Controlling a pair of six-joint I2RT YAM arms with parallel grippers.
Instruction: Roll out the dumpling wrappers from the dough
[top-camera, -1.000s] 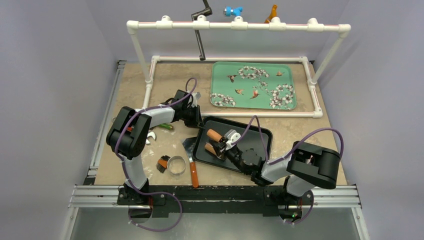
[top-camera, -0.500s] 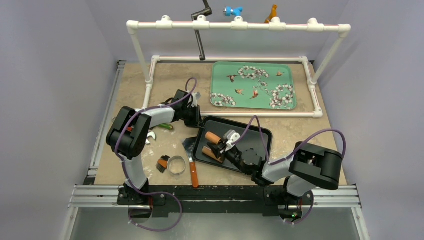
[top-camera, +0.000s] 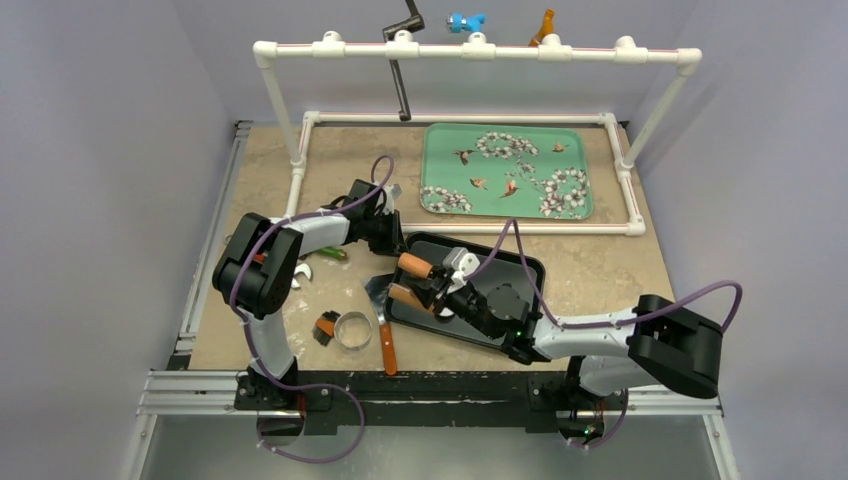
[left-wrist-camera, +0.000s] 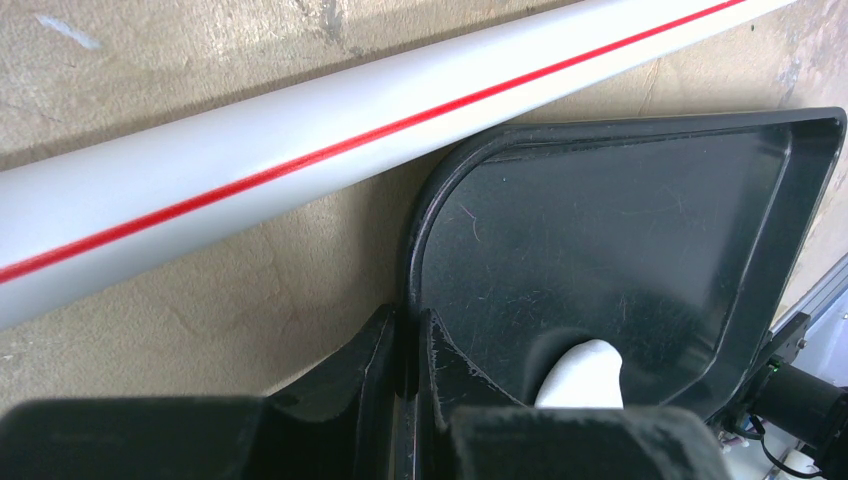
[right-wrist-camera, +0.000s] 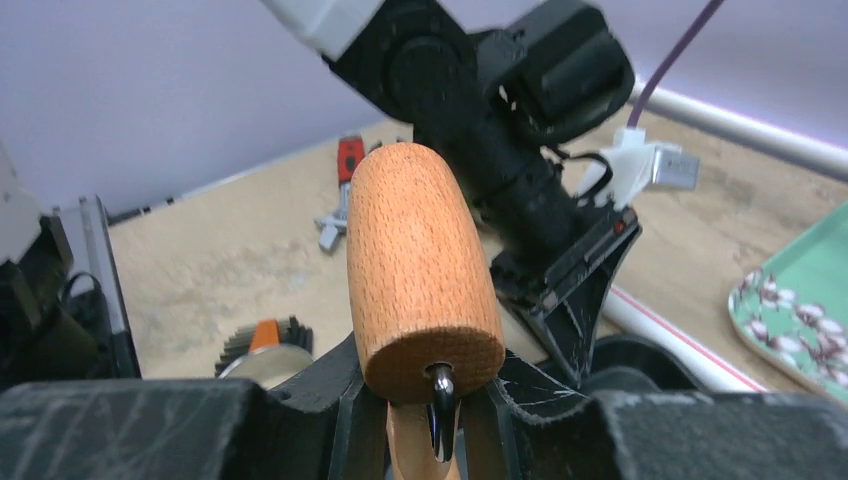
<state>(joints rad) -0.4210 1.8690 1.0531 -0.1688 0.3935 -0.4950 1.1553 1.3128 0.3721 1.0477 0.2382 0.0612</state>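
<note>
- Table (top-camera: 600, 270): tan top that carries everything below.
- PVC frame (top-camera: 478, 50): white pipe, beyond the black tray; one red-striped pipe runs just beside the tray's far-left corner (left wrist view).
- Green tray (top-camera: 440, 140): flower print, beyond the black tray, inside the frame.
- Black tray (top-camera: 490, 255): middle of the table, skewed.
- Left gripper (left-wrist-camera: 410, 340): jaws narrow, pinching the black tray's rim at its far-left corner.
- Right gripper (right-wrist-camera: 425, 400): over the tray's left half, clamped on the roller's handle.
- Roller (right-wrist-camera: 420, 270): wooden, held above the tray's left end.
- Scraper (top-camera: 386, 345): on the table, against the tray's near-left edge.
- Ring cutter (top-camera: 352, 330): left of the scraper; brush (top-camera: 326, 328) touching it.
- White lump (left-wrist-camera: 585, 370): in the tray, just past the left gripper's right finger (dough? cannot tell).
- Wrappers: cannot tell where they lie.
</note>
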